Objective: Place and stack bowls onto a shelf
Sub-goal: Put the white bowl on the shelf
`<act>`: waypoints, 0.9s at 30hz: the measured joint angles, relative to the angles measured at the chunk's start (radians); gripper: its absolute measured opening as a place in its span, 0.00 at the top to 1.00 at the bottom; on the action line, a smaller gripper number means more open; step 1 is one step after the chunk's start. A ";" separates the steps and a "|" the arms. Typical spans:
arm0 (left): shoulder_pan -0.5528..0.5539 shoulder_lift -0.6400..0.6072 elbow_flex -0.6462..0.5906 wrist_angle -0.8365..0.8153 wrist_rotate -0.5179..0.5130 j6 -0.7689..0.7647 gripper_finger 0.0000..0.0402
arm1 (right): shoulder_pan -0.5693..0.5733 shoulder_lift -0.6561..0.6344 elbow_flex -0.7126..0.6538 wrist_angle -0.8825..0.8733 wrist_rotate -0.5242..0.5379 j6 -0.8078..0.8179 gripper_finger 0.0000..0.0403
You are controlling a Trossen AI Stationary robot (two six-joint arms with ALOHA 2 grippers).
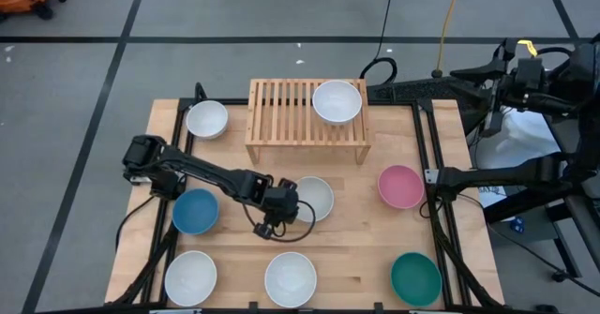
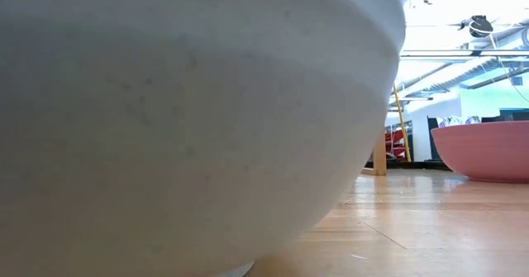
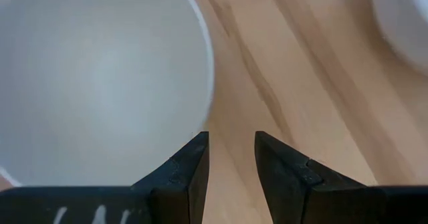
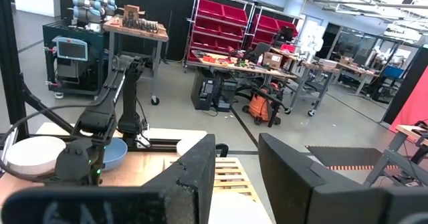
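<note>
Reaching low across the table [image 1: 356, 230], left gripper [image 1: 298, 204] beside centre white bowl [image 1: 317, 196].

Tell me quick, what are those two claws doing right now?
Left gripper: open, holding nothing, beside a white bowl mid-table.
Right gripper: open, empty, raised off the table's right side.

Left hand [image 1: 292, 204] low over mid-worktop [image 1: 352, 248], fingers slightly parted, beside the rim of a white bowl [image 1: 316, 198]. Blue bowl [image 1: 195, 211] close beside the arm behind. Bare wood toward the front white bowl [image 1: 290, 278]. Shelf [image 1: 281, 117] beyond, slats free beside its white bowl [image 1: 337, 101].
</note>
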 joint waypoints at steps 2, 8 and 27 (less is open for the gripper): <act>0.000 0.010 0.003 0.047 -0.002 0.004 0.68 | 0.000 0.000 0.000 0.000 0.000 0.000 0.73; -0.006 -0.014 0.011 0.030 -0.011 -0.009 0.68 | 0.000 0.000 0.000 0.000 0.000 0.000 0.73; -0.008 -0.031 0.050 -0.039 -0.082 0.497 0.68 | 0.000 0.000 0.000 -0.017 0.000 -0.003 0.73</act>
